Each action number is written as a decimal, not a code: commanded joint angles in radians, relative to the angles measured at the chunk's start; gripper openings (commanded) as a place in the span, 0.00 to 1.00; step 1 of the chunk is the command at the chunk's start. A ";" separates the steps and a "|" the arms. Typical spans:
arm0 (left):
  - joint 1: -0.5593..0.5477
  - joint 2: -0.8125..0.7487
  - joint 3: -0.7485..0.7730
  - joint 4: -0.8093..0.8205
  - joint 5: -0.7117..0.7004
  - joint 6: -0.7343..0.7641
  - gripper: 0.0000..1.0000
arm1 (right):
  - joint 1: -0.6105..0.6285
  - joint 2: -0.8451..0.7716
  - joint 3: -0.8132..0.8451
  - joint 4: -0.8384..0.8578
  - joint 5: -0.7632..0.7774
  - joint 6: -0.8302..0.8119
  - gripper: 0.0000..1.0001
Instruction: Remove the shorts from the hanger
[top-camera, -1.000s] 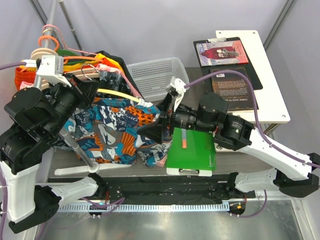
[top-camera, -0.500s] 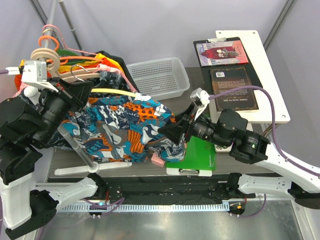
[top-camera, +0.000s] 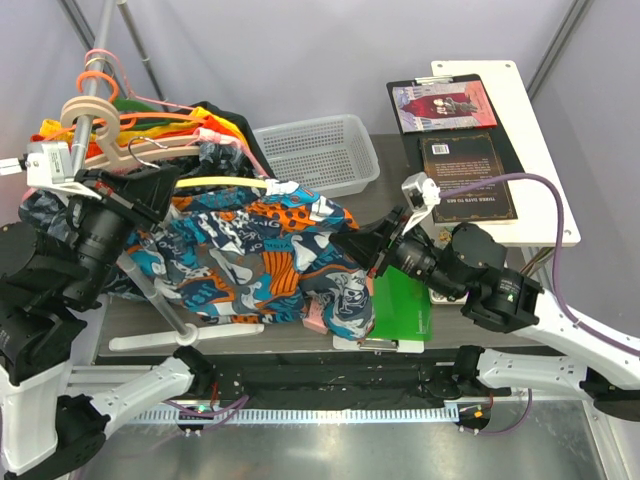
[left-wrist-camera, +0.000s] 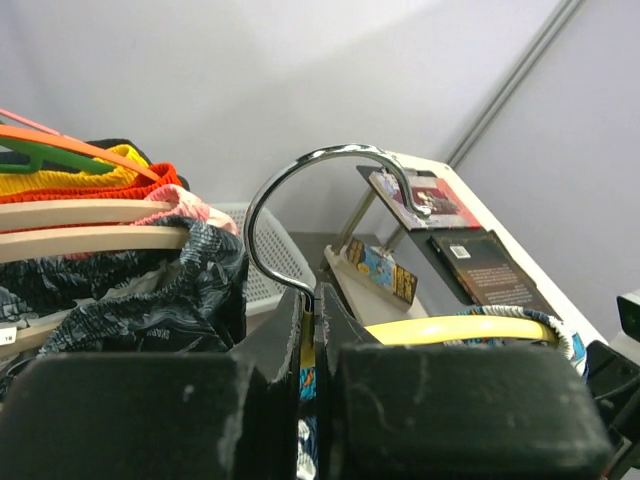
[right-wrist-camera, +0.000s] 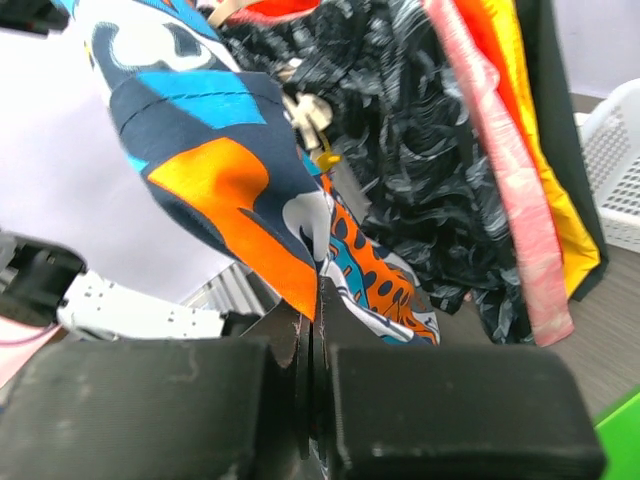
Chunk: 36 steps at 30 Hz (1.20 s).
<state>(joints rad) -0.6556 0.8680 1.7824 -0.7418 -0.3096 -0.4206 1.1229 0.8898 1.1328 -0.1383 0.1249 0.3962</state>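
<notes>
Grey table (top-camera: 130, 312), pale walls. Crowded clothes rail (top-camera: 105, 25) at back left.

Left gripper (left-wrist-camera: 312, 330) clamped tight on hanger (top-camera: 225, 183) neck, below the metal hook (left-wrist-camera: 320, 160).

Shorts (top-camera: 250, 255) hang on yellow arm, stretched across table toward right gripper (right-wrist-camera: 315, 330). Its jaws are pinched on the fabric edge.

Dark patterned garment (top-camera: 220, 155) and beige hanger (top-camera: 100, 120) crowd close behind. Slanted rod stand (top-camera: 160, 300) lies against shorts' near left side.

White basket (top-camera: 315, 150) sits behind. Shorts' hem overlaps green board (top-camera: 405, 305). Books (top-camera: 470, 175) well apart, at right.
</notes>
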 joint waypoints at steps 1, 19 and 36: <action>-0.004 -0.060 -0.061 0.284 -0.088 -0.058 0.00 | 0.003 -0.049 -0.021 0.077 0.142 0.024 0.01; -0.004 -0.061 -0.112 0.528 -0.158 -0.015 0.00 | 0.003 -0.321 -0.251 0.261 0.476 0.073 0.01; -0.004 -0.063 -0.158 0.660 -0.247 0.040 0.00 | 0.003 -0.451 -0.364 0.307 0.645 0.072 0.01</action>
<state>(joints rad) -0.6788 0.8635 1.6028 -0.3660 -0.3660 -0.3927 1.1370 0.4644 0.7589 0.1276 0.6350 0.5011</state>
